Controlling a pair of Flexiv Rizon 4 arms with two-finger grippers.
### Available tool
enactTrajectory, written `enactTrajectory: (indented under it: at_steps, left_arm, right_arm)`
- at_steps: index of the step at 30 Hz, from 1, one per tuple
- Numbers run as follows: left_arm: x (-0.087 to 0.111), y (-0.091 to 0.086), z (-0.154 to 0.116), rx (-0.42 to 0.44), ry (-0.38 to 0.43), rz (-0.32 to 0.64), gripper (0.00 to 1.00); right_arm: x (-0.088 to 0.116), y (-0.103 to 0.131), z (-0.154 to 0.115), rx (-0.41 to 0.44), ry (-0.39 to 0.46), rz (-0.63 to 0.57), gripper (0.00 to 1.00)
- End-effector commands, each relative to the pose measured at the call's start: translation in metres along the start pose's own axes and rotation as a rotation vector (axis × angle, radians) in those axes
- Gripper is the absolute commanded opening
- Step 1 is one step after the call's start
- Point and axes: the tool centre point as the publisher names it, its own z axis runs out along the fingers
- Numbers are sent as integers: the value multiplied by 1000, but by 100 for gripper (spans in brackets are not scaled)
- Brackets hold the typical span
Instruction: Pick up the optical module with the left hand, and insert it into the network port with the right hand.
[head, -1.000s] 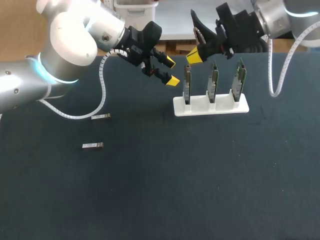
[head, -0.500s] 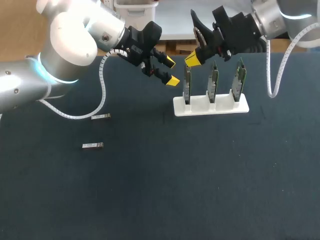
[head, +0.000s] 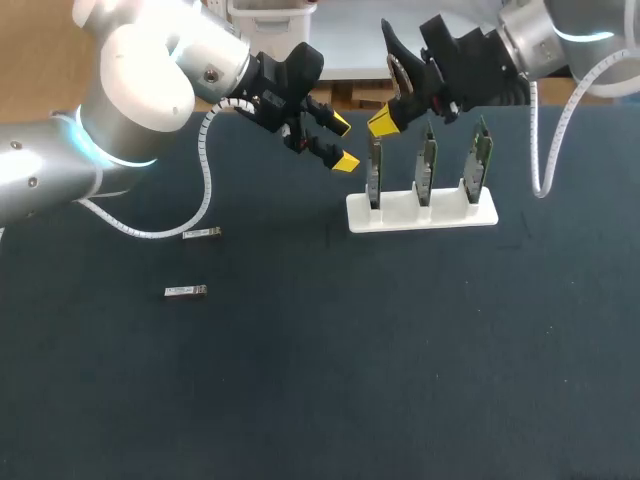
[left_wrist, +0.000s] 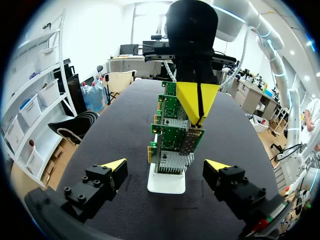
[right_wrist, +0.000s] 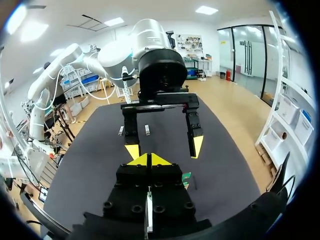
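Two small silver optical modules (head: 202, 233) (head: 186, 291) lie on the dark table at the left, far from both grippers; the right wrist view shows them (right_wrist: 121, 131) (right_wrist: 147, 130) beyond the left gripper. A white rack (head: 422, 212) holds three upright green network cards (head: 426, 165). My left gripper (head: 344, 142) hangs open and empty just left of the rack, facing the first card (left_wrist: 172, 135), which stands ahead of its fingers (left_wrist: 166, 165). My right gripper (head: 383, 122) is shut with nothing visible in it, its joined yellow tips (left_wrist: 197, 102) just above the leftmost card.
The white rack base (left_wrist: 166, 184) stands on the dark mat ahead of the left gripper. The two grippers face each other closely over the rack's left end. In the right wrist view the left gripper (right_wrist: 164, 147) hangs just beyond the right gripper (right_wrist: 149, 160).
My right gripper has shifted slightly left and down toward the top of the leftmost card. The left arm and the modules have not moved.
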Motion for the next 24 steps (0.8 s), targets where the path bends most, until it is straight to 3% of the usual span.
enactTrajectory:
  at_steps: [1, 9, 15, 24]
  left_arm:
    - [-2, 2, 0, 4, 7, -3, 100]
    - [-2, 2, 0, 4, 7, -3, 100]
    - [-2, 2, 0, 4, 7, -3, 100]
    - [-2, 2, 0, 4, 7, -3, 100]
  right_arm:
    - [7, -3, 4, 2, 2, 10, 0]
    - [-4, -2, -8, -2, -83, 21, 0]
    - [-22, -2, -37, -11, -191, 21, 0]
    - [-7, -7, -75, -17, -171, -8, 0]
